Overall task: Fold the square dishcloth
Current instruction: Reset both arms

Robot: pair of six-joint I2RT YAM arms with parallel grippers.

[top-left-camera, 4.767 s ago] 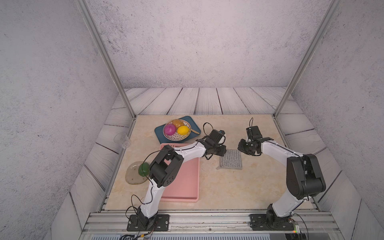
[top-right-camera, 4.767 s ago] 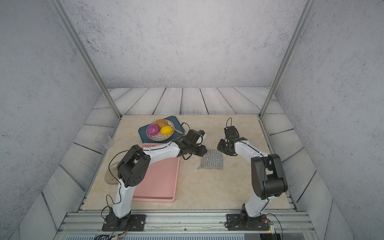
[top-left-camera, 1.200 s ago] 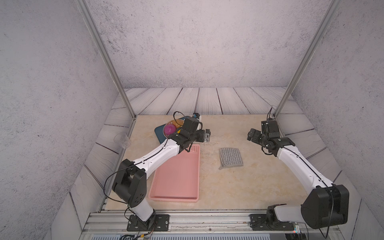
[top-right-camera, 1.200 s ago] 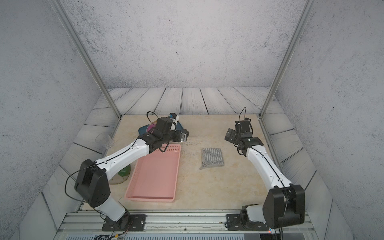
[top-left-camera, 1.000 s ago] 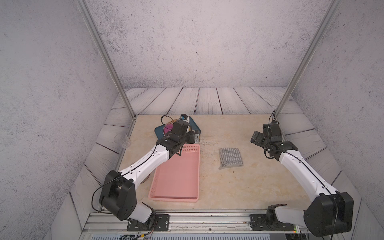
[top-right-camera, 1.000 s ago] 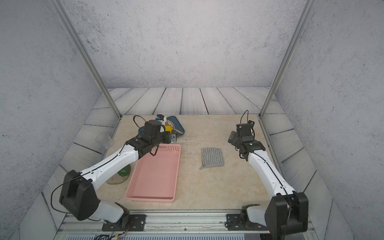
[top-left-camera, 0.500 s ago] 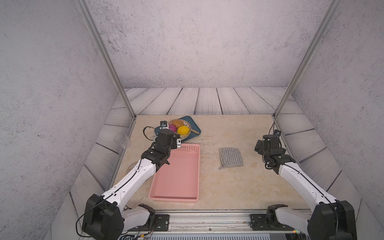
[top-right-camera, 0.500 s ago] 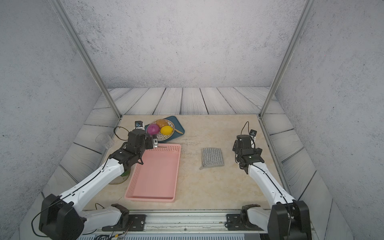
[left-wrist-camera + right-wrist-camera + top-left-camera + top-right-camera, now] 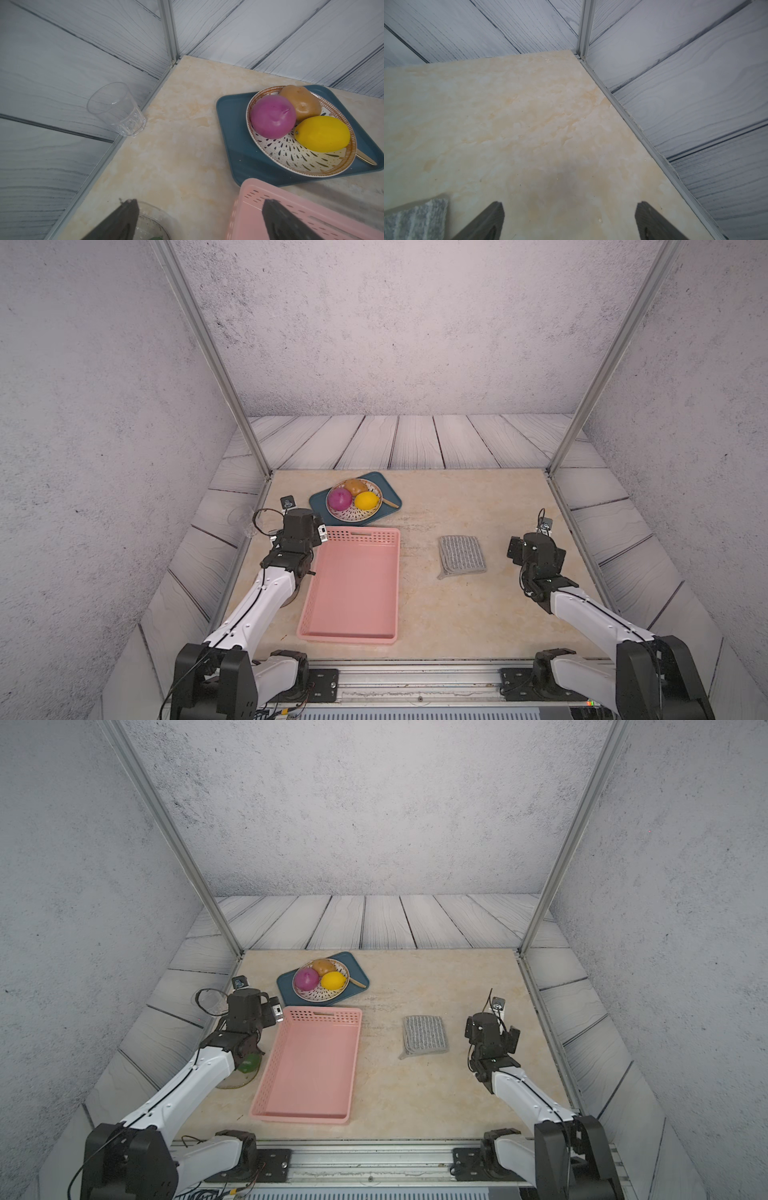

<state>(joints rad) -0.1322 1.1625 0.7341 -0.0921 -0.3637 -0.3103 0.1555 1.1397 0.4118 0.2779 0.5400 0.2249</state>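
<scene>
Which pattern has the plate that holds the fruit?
The plate is white with dark drop-shaped marks and an orange-brown rim; the left wrist view shows it best.

**A:** What lies near the left gripper point(image 9: 200, 205)?

**B:** Just at its right side is a pink basket point(image 9: 359, 536) with small holes in the walls. Below the gripper, a little behind, is a clear glass dish point(image 9: 237, 1079) with something green in it.

**A:** And ahead of it?

**B:** Ahead and to the right, a dark blue tray point(image 9: 232, 124) carries a patterned plate point(image 9: 291, 155). On the plate lie a purple onion point(image 9: 273, 116), a brown potato point(image 9: 301, 101) and a yellow lemon point(image 9: 323, 133), close together. A golden handle point(image 9: 366, 159) comes out from under the plate. Ahead to the left, a clear tumbler point(image 9: 116, 108) stands at the edge of the table point(image 9: 176, 145), against the plank wall point(image 9: 62, 62).
</scene>
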